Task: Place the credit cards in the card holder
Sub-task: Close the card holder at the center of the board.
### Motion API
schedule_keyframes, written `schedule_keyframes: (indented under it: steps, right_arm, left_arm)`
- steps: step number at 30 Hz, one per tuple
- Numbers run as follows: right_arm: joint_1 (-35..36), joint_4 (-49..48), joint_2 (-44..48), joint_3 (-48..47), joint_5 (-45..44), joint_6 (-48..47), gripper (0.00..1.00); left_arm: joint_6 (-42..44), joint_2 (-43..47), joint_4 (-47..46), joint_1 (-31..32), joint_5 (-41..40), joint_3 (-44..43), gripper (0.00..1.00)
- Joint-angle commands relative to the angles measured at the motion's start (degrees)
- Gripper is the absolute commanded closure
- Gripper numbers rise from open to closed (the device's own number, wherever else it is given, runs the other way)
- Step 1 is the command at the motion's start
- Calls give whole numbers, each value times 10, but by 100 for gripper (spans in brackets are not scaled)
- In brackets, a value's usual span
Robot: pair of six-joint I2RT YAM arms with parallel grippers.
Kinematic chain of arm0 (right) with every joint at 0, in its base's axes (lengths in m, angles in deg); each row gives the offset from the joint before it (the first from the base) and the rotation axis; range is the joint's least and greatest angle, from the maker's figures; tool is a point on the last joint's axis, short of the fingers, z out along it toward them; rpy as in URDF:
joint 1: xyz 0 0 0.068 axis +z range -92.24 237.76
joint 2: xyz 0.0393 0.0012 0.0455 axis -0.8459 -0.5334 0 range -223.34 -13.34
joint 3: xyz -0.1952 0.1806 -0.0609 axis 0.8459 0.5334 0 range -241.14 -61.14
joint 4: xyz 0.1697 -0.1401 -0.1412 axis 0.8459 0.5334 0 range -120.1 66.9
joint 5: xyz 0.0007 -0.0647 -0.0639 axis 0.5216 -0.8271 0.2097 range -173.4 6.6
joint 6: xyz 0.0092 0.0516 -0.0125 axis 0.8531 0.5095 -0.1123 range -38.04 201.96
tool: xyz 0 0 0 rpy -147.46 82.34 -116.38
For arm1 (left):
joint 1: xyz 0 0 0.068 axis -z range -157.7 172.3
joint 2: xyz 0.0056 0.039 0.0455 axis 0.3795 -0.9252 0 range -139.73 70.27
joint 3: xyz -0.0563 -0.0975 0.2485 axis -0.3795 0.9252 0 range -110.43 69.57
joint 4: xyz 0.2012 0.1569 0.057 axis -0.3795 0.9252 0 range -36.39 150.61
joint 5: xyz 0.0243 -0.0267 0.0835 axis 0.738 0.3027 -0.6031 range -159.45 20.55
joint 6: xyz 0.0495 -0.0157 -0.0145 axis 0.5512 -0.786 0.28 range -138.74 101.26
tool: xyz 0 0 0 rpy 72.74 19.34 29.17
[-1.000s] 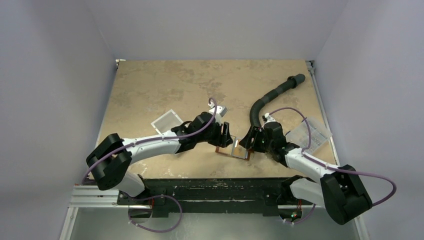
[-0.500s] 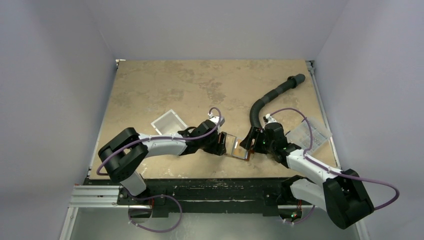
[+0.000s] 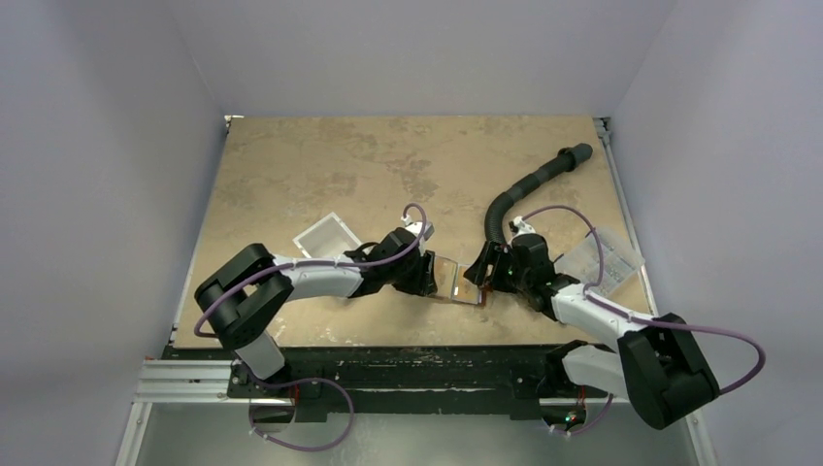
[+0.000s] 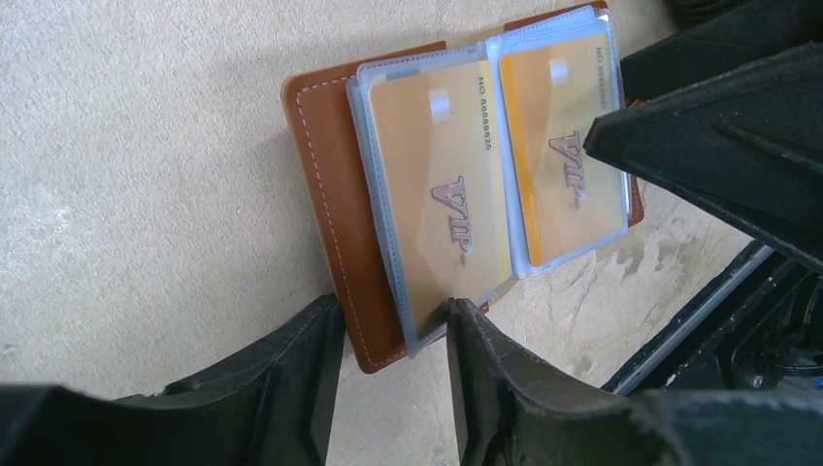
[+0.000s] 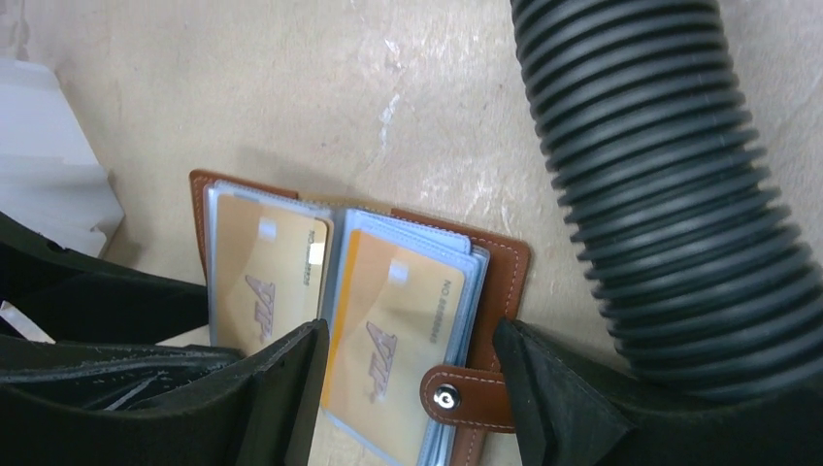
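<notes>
The brown card holder (image 3: 456,282) lies open on the table between both grippers. Its clear sleeves hold two gold cards printed "VIP", one in the left half (image 4: 437,194) and one in the right half (image 4: 563,146); both also show in the right wrist view (image 5: 262,282) (image 5: 388,330). My left gripper (image 4: 393,303) is open, its fingers astride the near corner of the holder's left half (image 4: 335,194). My right gripper (image 5: 408,328) is open over the right half, above the snap strap (image 5: 448,396). No loose card is in view.
A black corrugated hose (image 3: 529,184) curves just behind the right gripper and close beside it (image 5: 660,194). A clear-and-white plastic box (image 3: 325,235) sits behind the left arm. A clear compartment box lies at the right edge. The table's front rail (image 4: 728,311) is near.
My left arm has dropped lower and closed in on the holder's left side. The right gripper has stayed over the holder. The holder has moved a little away from the front edge.
</notes>
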Motion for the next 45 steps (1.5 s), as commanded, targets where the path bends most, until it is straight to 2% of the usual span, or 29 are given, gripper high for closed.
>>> schedule_keyframes:
  steps: [1,9,14,18,24,35,39,42,45]
  right_arm:
    - [11,-44,-34,0,68,5,28]
    - [63,-55,-53,-29,49,16,27]
    - [76,50,-39,-63,-70,-1,28]
    - [82,123,-11,-79,-143,-5,28]
    - [96,145,4,-87,-152,-7,27]
    - [121,123,-39,-99,-147,-11,20]
    - [147,138,-60,-117,-187,-3,18]
    - [160,180,-77,-132,-245,19,20]
    - [164,206,-66,-130,-285,36,29]
  left_arm:
    - [-15,30,-77,6,58,-7,58]
    - [-23,89,-78,6,39,11,60]
    - [-29,87,-95,6,56,10,54]
    - [-40,60,-124,7,85,7,53]
    - [-49,43,-144,7,99,7,53]
    - [-45,52,-137,7,94,20,53]
    - [-44,52,-139,7,95,23,52]
    - [-43,52,-139,7,96,23,51]
    - [-43,54,-139,7,96,27,51]
